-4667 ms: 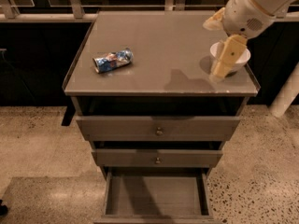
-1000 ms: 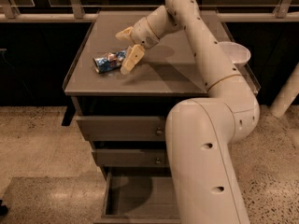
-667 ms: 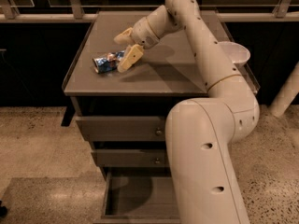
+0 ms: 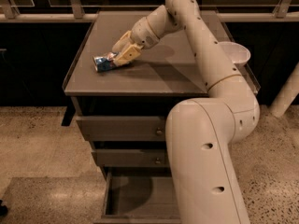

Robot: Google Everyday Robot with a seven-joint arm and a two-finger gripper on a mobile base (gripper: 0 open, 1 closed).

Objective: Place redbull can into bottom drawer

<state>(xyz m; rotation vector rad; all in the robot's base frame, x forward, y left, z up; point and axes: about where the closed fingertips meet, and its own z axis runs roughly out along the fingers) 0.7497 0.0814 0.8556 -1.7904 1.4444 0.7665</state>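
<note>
The redbull can [image 4: 103, 63] lies on its side on the left part of the grey cabinet top [image 4: 159, 73]. My gripper [image 4: 122, 50] is down at the can's right end, its tan fingers [image 4: 127, 54] on either side of that end. The arm reaches over the top from the right and hides much of the cabinet's front. The bottom drawer [image 4: 133, 197] is pulled out below, showing its flat grey floor with nothing on the part I can see. Its right side is hidden behind the arm.
A white bowl [image 4: 233, 52] stands at the right edge of the cabinet top, partly behind the arm. Two upper drawers [image 4: 121, 127] with small round knobs are closed. A railing runs along the back. The floor is speckled stone.
The gripper has moved left and down onto the can's right end. Earlier it was over by the white bowl. The can lies in about the same place.
</note>
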